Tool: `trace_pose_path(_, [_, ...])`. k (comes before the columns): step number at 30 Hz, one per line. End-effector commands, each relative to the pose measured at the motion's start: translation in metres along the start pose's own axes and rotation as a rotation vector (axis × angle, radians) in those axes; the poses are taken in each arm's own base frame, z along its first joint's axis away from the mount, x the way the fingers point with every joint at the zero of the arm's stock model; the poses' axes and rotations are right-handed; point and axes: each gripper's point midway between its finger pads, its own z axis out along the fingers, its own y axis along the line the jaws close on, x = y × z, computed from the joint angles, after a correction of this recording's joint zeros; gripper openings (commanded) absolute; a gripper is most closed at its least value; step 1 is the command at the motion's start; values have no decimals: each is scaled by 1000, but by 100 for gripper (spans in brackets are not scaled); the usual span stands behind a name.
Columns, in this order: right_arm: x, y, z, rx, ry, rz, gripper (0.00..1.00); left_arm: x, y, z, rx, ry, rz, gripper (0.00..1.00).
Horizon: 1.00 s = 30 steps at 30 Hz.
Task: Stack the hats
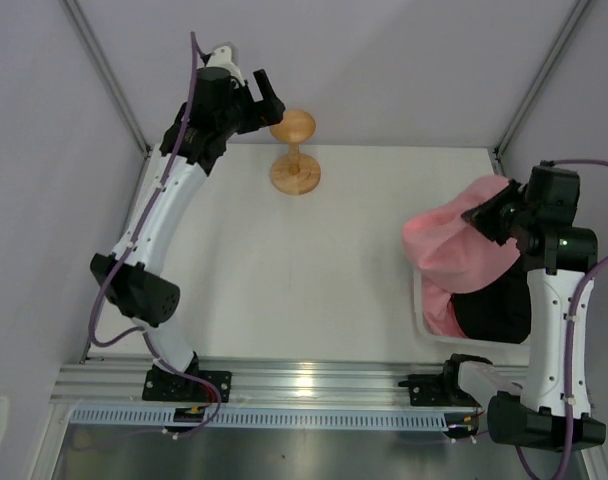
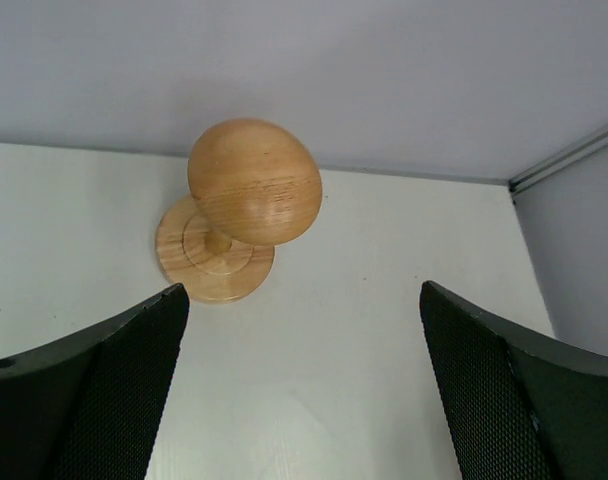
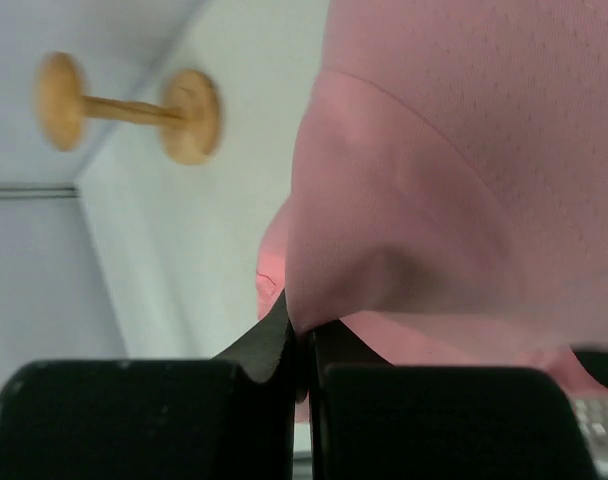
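Right gripper (image 3: 302,328), pinching the pink hat (image 3: 464,200) by its brim, should let it go onto the black hat in the white bin; left gripper (image 2: 302,300) spread.

White table (image 1: 314,270), pale lilac walls (image 1: 384,60)

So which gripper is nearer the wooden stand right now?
Left. The left gripper is open right beside the round top of the wooden stand, at the far edge of the table. The right gripper is well across the table, shut on the pink hat.
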Motion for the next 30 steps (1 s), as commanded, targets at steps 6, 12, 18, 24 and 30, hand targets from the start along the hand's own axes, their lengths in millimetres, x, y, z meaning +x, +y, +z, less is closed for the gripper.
trace_pose_path(6, [84,-106,31,277,182,78,0,-1,15,40,10,13,-119,99])
trace_pose_path(12, [84,-128,38,376,192,42,4,35,58,60,109,72,-361,99])
trace_pose_path(18, [55,-115,13,419,167,-39,81,30,71,82,160,13,-398,99])
trace_pose_path(24, [7,-39,-22,184,78,-142,99,39,60,112,312,-6,-536,97])
trace_pose_path(30, [-23,9,-38,6,-29,-180,100,62,76,134,247,5,-622,95])
